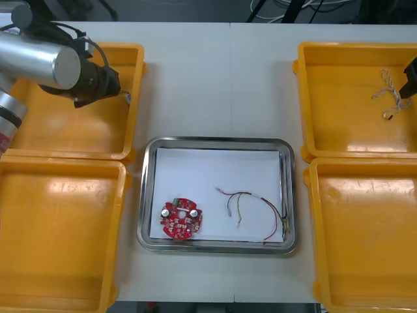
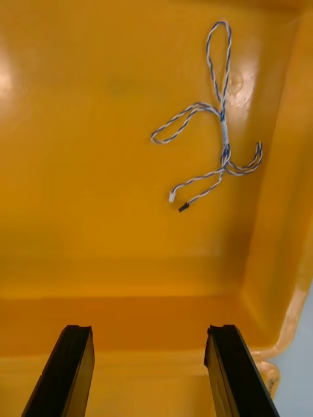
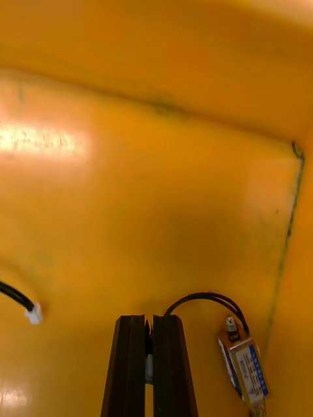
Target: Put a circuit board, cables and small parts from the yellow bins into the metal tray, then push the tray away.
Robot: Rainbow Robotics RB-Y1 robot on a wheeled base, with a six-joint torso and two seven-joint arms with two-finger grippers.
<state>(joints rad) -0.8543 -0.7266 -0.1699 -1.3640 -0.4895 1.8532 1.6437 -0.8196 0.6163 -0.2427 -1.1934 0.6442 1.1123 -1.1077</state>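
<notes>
My left gripper [image 1: 122, 95] is low in the far left yellow bin [image 1: 71, 130], close to its right wall. In the left wrist view its fingers [image 3: 149, 319] are shut on a black cable [image 3: 207, 297], which loops to a small blue-labelled module [image 3: 245, 366]. My right gripper [image 1: 408, 85] hovers over the far right bin [image 1: 345, 130]; its fingers [image 2: 149, 332] stand open with nothing between them. A twisted blue and white cable [image 2: 218, 127] [image 1: 389, 95] lies beyond them on the bin floor. The metal tray [image 1: 146, 195], white inside, holds a round red circuit board [image 1: 180, 218] and a red and yellow cable [image 1: 255, 207].
A second black cable end with a white connector [image 3: 32, 314] lies to one side of the left fingers. The near left bin [image 1: 58, 235] and near right bin [image 1: 365, 235] flank the tray. Bare table [image 1: 221, 85] stretches beyond the tray.
</notes>
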